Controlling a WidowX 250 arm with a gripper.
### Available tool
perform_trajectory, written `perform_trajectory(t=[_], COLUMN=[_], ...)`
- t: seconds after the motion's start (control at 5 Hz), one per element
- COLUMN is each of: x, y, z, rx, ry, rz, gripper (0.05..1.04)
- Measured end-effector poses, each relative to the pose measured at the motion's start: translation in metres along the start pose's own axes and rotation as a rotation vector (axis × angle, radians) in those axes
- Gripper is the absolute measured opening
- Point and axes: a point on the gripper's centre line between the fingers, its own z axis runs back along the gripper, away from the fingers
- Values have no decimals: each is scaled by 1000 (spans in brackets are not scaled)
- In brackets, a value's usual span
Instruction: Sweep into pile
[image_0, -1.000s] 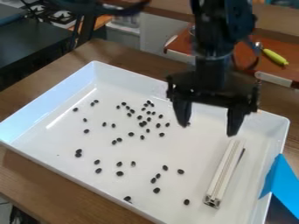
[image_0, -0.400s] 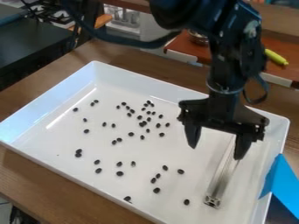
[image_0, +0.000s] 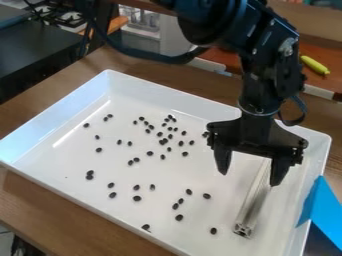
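Black beans (image_0: 137, 198) lie scattered across the white tray (image_0: 67, 165), from the left of the frame through its centre to the lower part, and my first worry is the tool. The claw (image_0: 249, 178) is spread wide at the right of the frame, holding nothing, its fingers above the slotted metal bar (image_0: 252, 205). I can't tell how high they hang. If I close off-centre, one finger could knock the bar askew or pinch only its upper end, and it would probably pivot once it drags. Carried tilted or too high, it would let beans slip underneath; pressed too hard, it could shove the tray along the tabletop (image_0: 33, 200). A fast sweep might roll them off sideways, and the one by the near wall looks easy to miss.

They are small, dark and oval, a few with a faint shine, bunched loosely above centre and sparser below, some touching in pairs.
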Motion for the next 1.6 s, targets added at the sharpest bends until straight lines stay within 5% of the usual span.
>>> perform_trajectory(t=[0.4,1.2,1.6], x=[-3,-11,-13], y=[-12,-16,-12], z=[-2,-22,-26], rx=[-22,22,4], ry=[-25,-34,-17], rz=[18,21,20], gripper=[1001,969,410])
